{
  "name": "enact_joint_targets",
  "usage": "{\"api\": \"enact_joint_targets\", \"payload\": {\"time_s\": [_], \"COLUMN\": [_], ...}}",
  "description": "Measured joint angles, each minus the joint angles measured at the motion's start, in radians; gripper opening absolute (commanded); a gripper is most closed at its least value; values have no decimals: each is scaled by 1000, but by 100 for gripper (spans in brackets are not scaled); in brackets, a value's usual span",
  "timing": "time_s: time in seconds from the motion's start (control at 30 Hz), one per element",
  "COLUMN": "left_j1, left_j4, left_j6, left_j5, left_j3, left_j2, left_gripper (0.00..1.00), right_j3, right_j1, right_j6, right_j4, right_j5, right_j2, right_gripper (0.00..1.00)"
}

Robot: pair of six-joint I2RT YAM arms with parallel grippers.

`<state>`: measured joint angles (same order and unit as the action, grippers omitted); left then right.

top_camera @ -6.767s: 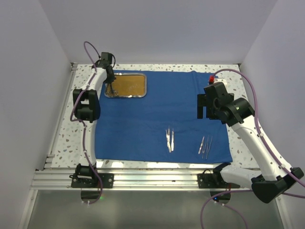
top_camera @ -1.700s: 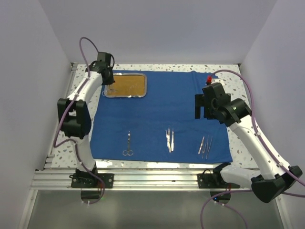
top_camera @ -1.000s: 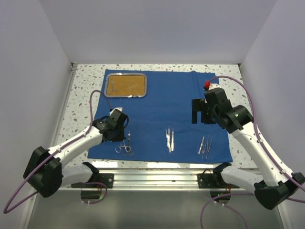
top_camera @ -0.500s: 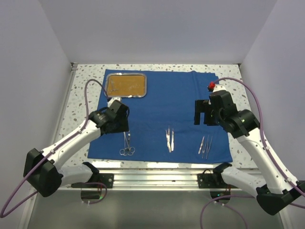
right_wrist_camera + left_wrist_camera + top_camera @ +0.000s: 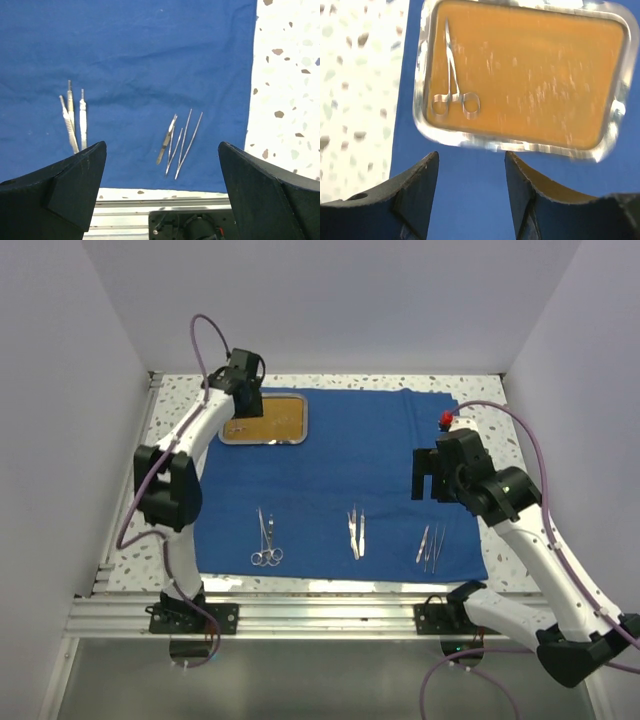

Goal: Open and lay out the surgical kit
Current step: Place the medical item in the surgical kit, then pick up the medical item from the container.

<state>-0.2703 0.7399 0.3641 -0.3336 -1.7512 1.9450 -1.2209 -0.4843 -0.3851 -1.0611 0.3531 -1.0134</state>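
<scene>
1. the royal-blue cloth point(image 5: 340, 470) is spread flat on the speckled table point(image 5: 500, 400).
2. the steel tray point(image 5: 535, 85) is set on the cloth's far left corner. one ring-handled forceps point(image 5: 451, 85) lies along the left side of its orange-brown base.
3. the left gripper point(image 5: 470, 165) is held above the tray's near rim, jaws parted, nothing between them.
4. a row is laid out near the cloth's front edge: laid-out forceps point(image 5: 266, 538) at left, scalpels point(image 5: 356, 532) in the middle, tweezers point(image 5: 431, 546) at right.
5. the right gripper point(image 5: 432, 472) is held over the cloth's right part, above the tweezers. its jaws are spread wide and nothing is gripped.
</scene>
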Motion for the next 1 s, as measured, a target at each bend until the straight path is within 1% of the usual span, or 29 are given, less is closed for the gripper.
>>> {"api": "enact_joint_targets", "payload": {"time_s": [0.2, 0.27, 0.4, 0.57, 0.7, 0.8, 0.9, 1.0], "left_j1": [81, 101, 135, 164, 169, 169, 169, 169], "left_j4": [7, 2, -14, -47, -86, -96, -127, -163], "left_j6": [-61, -69, -70, -70, -70, -70, -70, -70], "left_j5": [39, 51, 80, 107, 126, 144, 148, 147], "left_j3": [-448, -529, -536, -535, -460, -391, -370, -337], "left_j2": [395, 465, 490, 509, 512, 516, 513, 500], "left_gripper": [59, 60, 60, 57, 54, 50, 45, 34], "right_j3": [-26, -39, -67, -99, -132, -142, -144, -146], "right_j1": [0, 0, 0, 0, 0, 0, 0, 0], "right_j6": [-2, -2, 1, 9, 13, 14, 19, 23], "right_j4": [-27, -27, -30, -25, -19, -14, -14, -14], "right_j5": [36, 50, 71, 84, 91, 94, 94, 94], "right_j2": [-64, -88, -141, -222, -279, -302, -315, -323], "right_gripper": [98, 98, 98, 98, 98, 98, 98, 98]}}
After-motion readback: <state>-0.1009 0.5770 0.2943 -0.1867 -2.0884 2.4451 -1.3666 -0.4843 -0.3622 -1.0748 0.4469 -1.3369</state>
